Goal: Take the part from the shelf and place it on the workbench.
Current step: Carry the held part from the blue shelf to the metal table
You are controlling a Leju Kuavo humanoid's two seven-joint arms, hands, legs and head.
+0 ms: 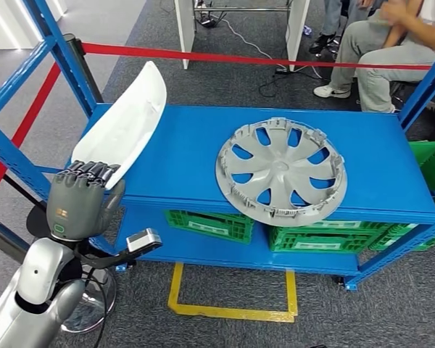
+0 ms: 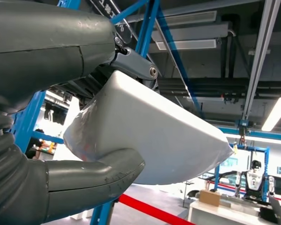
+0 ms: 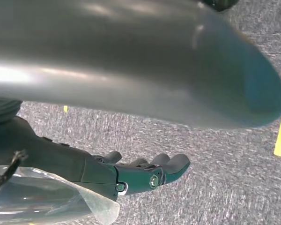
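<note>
Fingers (image 1: pixel 89 172) of my left hand (image 1: pixel 80 201) clamp the white part's (image 1: pixel 129 119) near edge, thumb under, so it lifts w/o slipping off the shelf (image 1: pixel 188 163). Right hand (image 3: pixel 146 173) hangs over carpet, loosely spread, holding nothing. Hubcap (image 1: pixel 280 170) lies farther right on same shelf.

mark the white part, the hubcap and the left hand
white part (image 1: pixel 129 119), head view, middle of its curved shell
hubcap (image 1: pixel 281 169), head view, centre hub
left hand (image 1: pixel 80 197), head view, back of the hand
</note>
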